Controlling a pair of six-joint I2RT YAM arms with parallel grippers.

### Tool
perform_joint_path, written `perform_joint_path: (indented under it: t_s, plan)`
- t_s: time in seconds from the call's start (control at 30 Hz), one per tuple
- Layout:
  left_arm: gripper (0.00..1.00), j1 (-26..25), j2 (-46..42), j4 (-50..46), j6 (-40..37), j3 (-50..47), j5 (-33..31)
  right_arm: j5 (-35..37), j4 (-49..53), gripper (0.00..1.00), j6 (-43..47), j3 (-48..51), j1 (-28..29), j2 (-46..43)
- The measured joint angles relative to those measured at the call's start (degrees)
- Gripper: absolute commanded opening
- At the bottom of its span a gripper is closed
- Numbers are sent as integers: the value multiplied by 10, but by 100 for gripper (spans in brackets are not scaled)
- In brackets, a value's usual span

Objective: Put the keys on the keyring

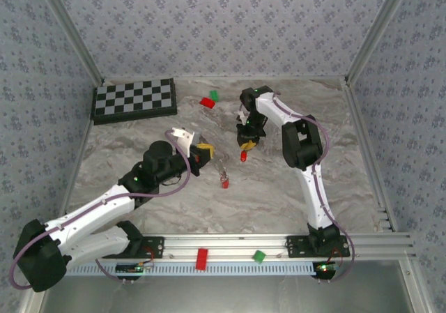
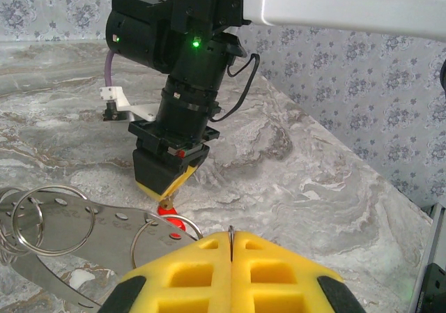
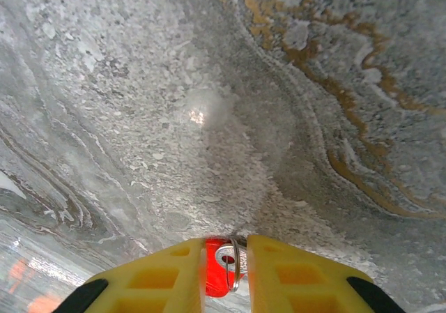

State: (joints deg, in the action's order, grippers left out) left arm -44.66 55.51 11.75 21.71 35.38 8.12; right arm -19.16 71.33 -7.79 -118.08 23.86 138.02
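My left gripper (image 2: 231, 233) is shut on a thin silver wire ring of the keyring (image 2: 66, 224), a dull grey band with holes and several wire rings at the lower left of the left wrist view. Just beyond it hangs my right gripper (image 2: 166, 191), pointing down with a red-headed key (image 2: 171, 214) in its tips. In the right wrist view the yellow fingers (image 3: 174, 275) clamp that key (image 3: 217, 275), a small split ring through its silver eyelet. From above, the left gripper (image 1: 204, 151) and right gripper (image 1: 245, 144) are close together. Another red key (image 1: 225, 182) lies below them.
A checkerboard (image 1: 134, 99) lies at the back left. A red block (image 1: 207, 102) and a green block (image 1: 214, 95) sit near the back middle. On the front rail rest a red block (image 1: 202, 257) and a green block (image 1: 258, 256).
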Motion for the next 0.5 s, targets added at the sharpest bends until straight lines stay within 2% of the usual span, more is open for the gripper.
perform_joint_path:
  t_s: [0.17,0.43,0.5]
  plan:
    - [0,0,0,0,0,0,0,-2,10,16,7,-4,0,2]
    - [0,0,0,0,0,0,0,-2,21,16,15,-5,1,8]
    - [0,0,0,0,0,0,0,-2,21,11,15,-5,1,9]
